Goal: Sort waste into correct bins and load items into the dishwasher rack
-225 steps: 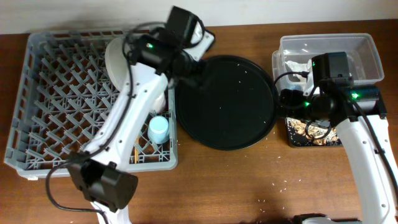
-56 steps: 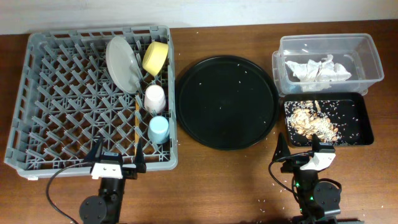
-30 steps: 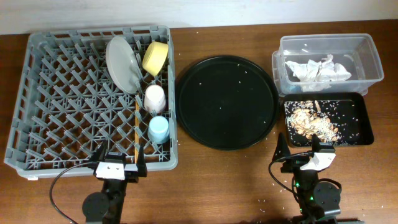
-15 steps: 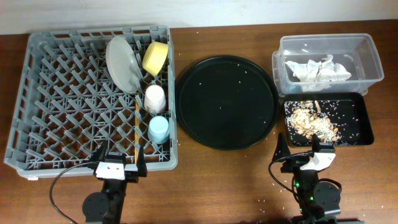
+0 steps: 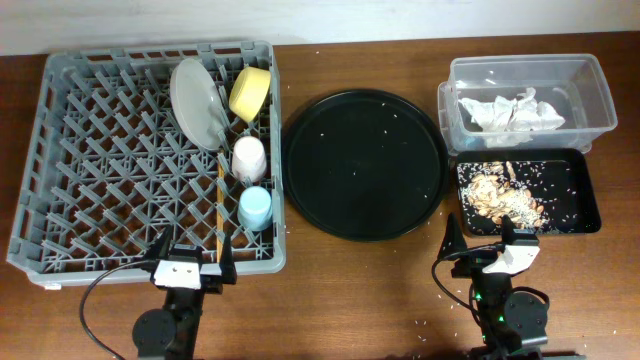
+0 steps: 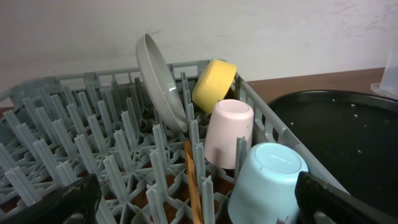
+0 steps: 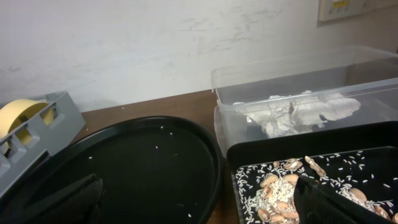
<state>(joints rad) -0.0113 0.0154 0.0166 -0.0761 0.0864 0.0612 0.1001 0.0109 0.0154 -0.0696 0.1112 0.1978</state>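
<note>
Both jaws spread wide: left gripper (image 5: 191,258), right gripper (image 5: 482,240); wall label (image 7: 354,6) too blurred to read.

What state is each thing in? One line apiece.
Grey plastic dishwasher rack: partly loaded.
Pale grey round plate: on edge.
Yellow bowl: on its side.
Pink cup: inverted.
Light-blue cup: inverted.
Clear rectangular plastic tub: holds white napkins.
Shallow black rectangular tray: holds food scraps.
Large round black tray: nearly bare.
Left gripper: open.
Right gripper: open.
</note>
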